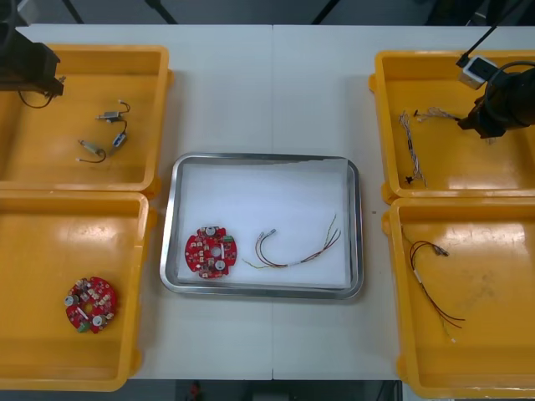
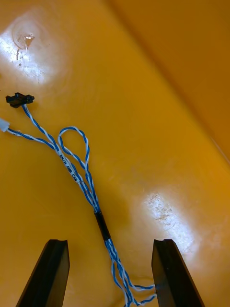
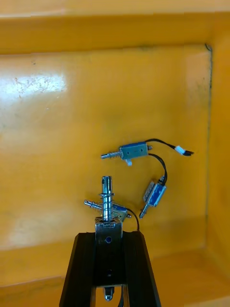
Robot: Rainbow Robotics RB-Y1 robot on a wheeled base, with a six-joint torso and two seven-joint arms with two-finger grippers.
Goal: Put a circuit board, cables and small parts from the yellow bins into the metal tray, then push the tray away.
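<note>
My left gripper (image 3: 108, 240) is shut on a small metal part (image 3: 107, 201), whose pin stands up past the fingertips, above the far left yellow bin (image 1: 142, 58). Other small metal parts (image 3: 134, 151) lie on that bin's floor below. My right gripper (image 2: 112, 273) is open low in the far right yellow bin (image 1: 384, 125), and a twisted blue and white cable (image 2: 76, 168) runs between its fingers (image 2: 50, 271). The metal tray (image 1: 355, 234) holds a round red circuit board (image 1: 211, 251) and a red and yellow cable (image 1: 294, 251).
A second red circuit board (image 1: 90, 304) lies in the near left bin (image 1: 138, 276). A black and red cable (image 1: 430, 280) lies in the near right bin (image 1: 394, 276). Bare table runs between the bins beyond the tray.
</note>
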